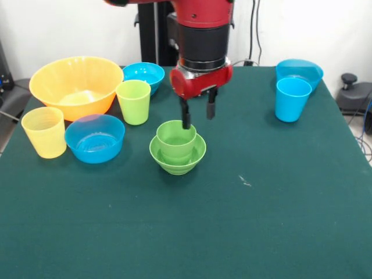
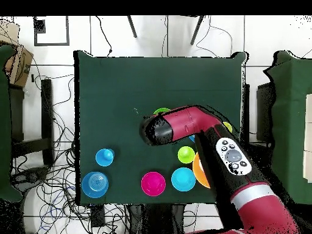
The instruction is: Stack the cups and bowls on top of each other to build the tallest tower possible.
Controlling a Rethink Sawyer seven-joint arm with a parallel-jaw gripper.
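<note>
The tower is a green cup (image 1: 175,139) standing upright inside a small green bowl (image 1: 177,158) at the table's middle. My gripper (image 1: 197,115) hangs just above and behind the cup, open and empty. Its left finger (image 1: 185,118) reaches down to the cup's far rim. In the overhead view the arm's head (image 2: 155,130) covers the cup, and only an edge of the green bowl (image 2: 161,111) shows. A yellow-green cup (image 1: 133,102) and a pale yellow cup (image 1: 44,132) stand at the left. A sky blue cup (image 1: 292,99) stands at the right.
A large yellow-orange bowl (image 1: 75,84) and a small blue bowl (image 1: 143,74) sit at the far left. Another blue bowl (image 1: 95,138) sits at the near left. A wide blue bowl (image 1: 299,71) sits behind the sky blue cup. A pink bowl (image 2: 153,183) shows only overhead.
</note>
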